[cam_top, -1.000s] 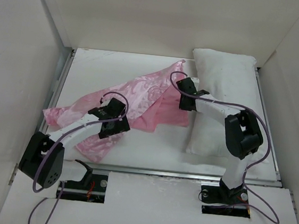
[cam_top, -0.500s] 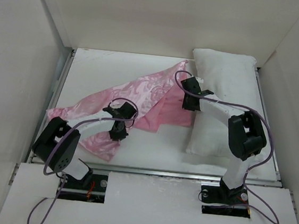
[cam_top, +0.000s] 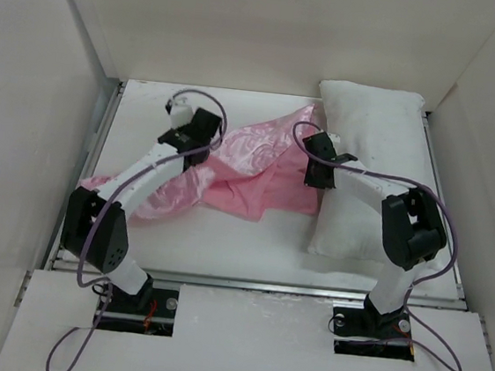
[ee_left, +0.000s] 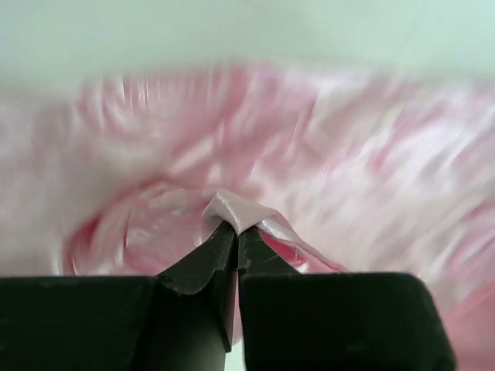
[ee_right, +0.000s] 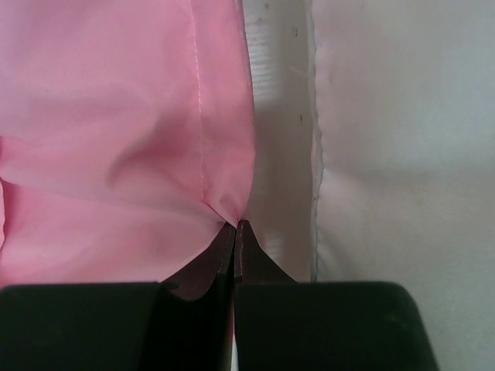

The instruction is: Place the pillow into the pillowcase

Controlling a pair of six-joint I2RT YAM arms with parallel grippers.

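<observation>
While the pillow (cam_top: 372, 137) lay wholly outside the pillowcase (cam_top: 251, 155), insertion had not begun.
- Pillow: bare, flat, uncovered.
- Pillowcase: crumpled, spread to the pillow's left, its nearest edge just beside the pillow.
- Left gripper (ee_left: 236, 232): pressed together on a raised fold of pillowcase, well left of the pillow.
- Right gripper (ee_right: 235, 229): pinching the pillowcase hem just beside the pillow's left edge.
- Outstanding, by judgement: opening the mouth, then feeding the pillow in.

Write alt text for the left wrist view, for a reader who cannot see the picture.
The left arm's black pincer is shut on a small raised fold of the shiny pink satin pillowcase. The rest of the fabric fills most of the view and is blurred.
</observation>
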